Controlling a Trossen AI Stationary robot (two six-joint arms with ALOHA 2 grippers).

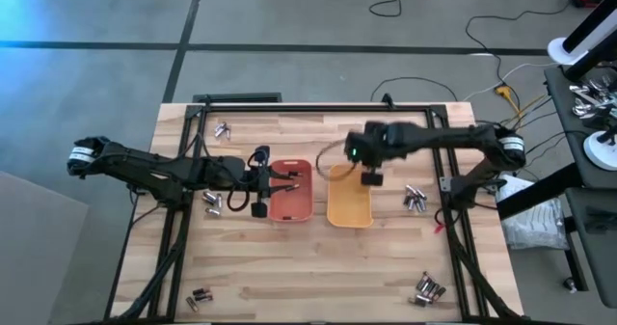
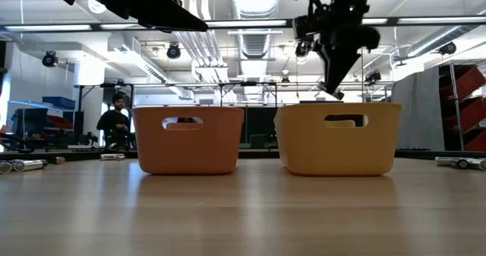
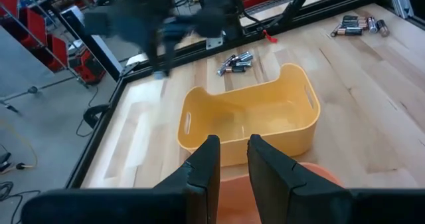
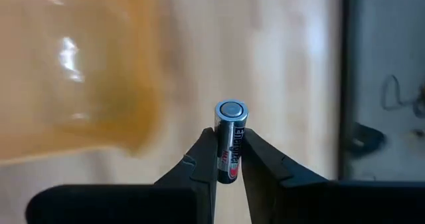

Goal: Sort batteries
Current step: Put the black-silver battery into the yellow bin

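Observation:
My right gripper point(image 1: 371, 177) hangs over the right rim of the yellow tray point(image 1: 349, 202), shut on one silvery battery with a dark label point(image 4: 230, 139). My left gripper point(image 3: 232, 159) hovers over the orange tray point(image 1: 289, 192); its fingers stand a little open with nothing between them. In the low view both trays stand side by side on the table, the orange tray point(image 2: 187, 138) left of the yellow tray point(image 2: 338, 138), and the right gripper point(image 2: 332, 89) sits just above the yellow tray's rim. Loose batteries point(image 1: 415, 199) lie in small heaps on the wood. My right gripper pinches the battery's labelled body point(image 4: 229, 159) between its two fingertips. The battery lies crosswise to the fingers, and its silvery end cap point(image 4: 230, 110) sticks out past them. The fingers slant downward from above, and the battery is lifted clear, above the yellow tray.
More battery heaps lie at the far left point(image 1: 223, 129), beside the orange tray point(image 1: 212, 203), at the near left point(image 1: 199, 298) and the near right point(image 1: 429, 288). A person point(image 2: 114, 123) stands in the room beyond the table. Bare wood stretches in front of the trays.

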